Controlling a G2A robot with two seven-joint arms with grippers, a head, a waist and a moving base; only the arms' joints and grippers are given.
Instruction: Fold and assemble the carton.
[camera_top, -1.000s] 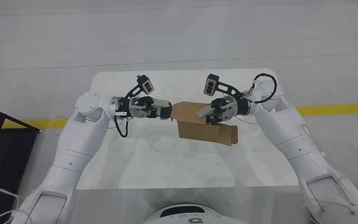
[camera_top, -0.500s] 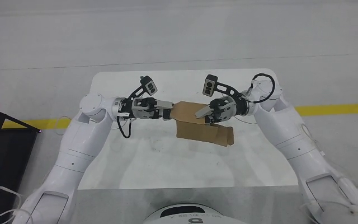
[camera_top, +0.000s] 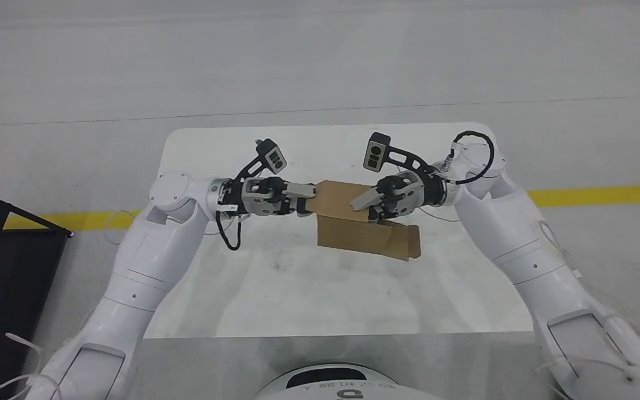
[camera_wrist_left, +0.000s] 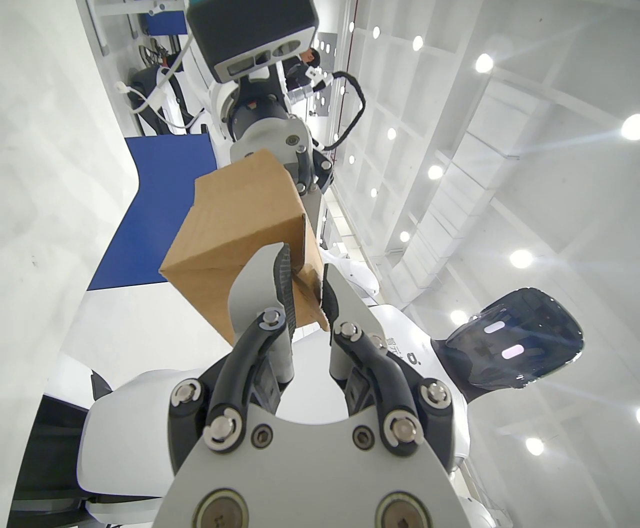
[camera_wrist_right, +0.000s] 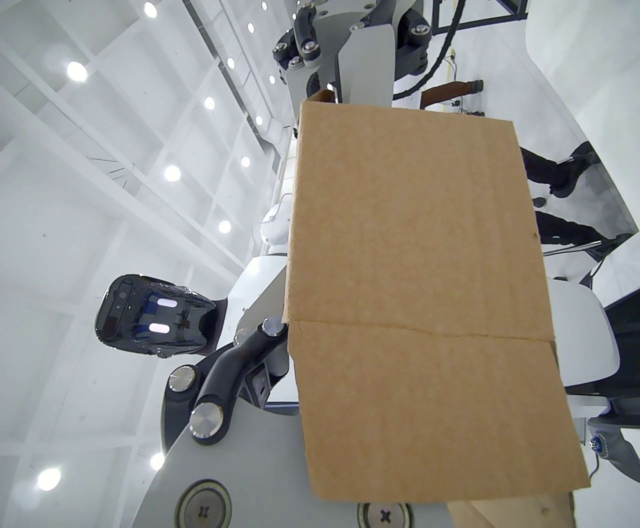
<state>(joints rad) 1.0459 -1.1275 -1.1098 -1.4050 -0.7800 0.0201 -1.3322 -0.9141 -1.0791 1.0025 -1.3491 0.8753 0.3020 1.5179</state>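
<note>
A brown cardboard carton (camera_top: 360, 235) hangs partly folded above the white table (camera_top: 250, 290), held between both arms. My left gripper (camera_top: 305, 200) is at its left end, and in the left wrist view the left gripper (camera_wrist_left: 305, 290) is partly open around a flap edge of the carton (camera_wrist_left: 235, 225). My right gripper (camera_top: 368, 203) grips the carton's upper right part, with a loose flap (camera_top: 405, 243) hanging below it. In the right wrist view a broad panel of the carton (camera_wrist_right: 415, 225) hides most of the right gripper's fingers.
The table's front half and far edge lie bare around the carton. A black object (camera_top: 20, 260) stands on the floor past the table's left side. A yellow floor line (camera_top: 590, 195) runs behind the right arm.
My left arm has shifted a little to the right, toward the carton's end. The carton and my right arm have stayed nearly in place.
</note>
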